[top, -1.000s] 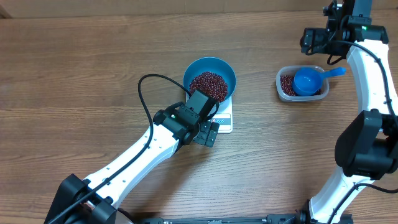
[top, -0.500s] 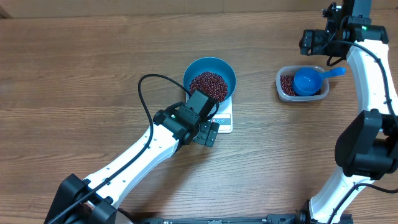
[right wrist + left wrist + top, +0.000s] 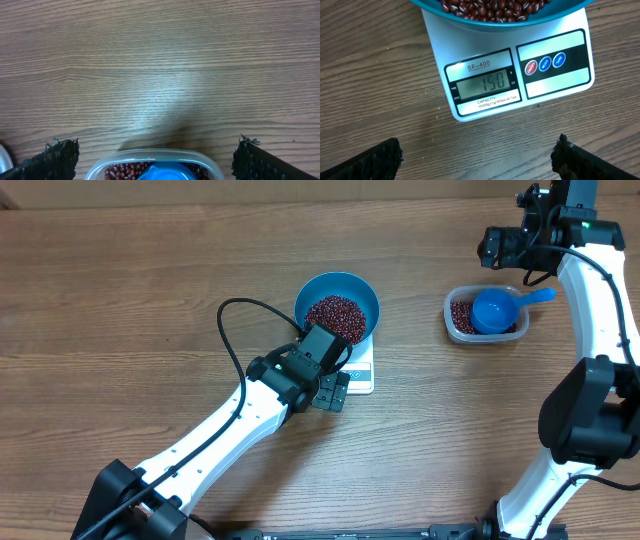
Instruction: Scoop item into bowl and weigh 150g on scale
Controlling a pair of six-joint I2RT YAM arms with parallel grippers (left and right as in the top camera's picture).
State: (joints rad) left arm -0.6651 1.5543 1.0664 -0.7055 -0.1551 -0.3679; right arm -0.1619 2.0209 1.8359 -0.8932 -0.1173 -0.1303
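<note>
Left hand (image 3: 476,161) and right hand (image 3: 159,161) both have fingers wide apart and hold nothing, the beans (image 3: 336,315) sit in the bowl (image 3: 362,292) on the scale (image 3: 514,70), which reads 150, so it seems best not to bump anything on the brown wood tabletop (image 3: 130,290), and no room shows beyond it.

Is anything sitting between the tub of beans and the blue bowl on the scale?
Nothing visible does. Only bare wooden table lies between the clear tub, where the scoop rests on the beans, and the bowl on the scale.
</note>
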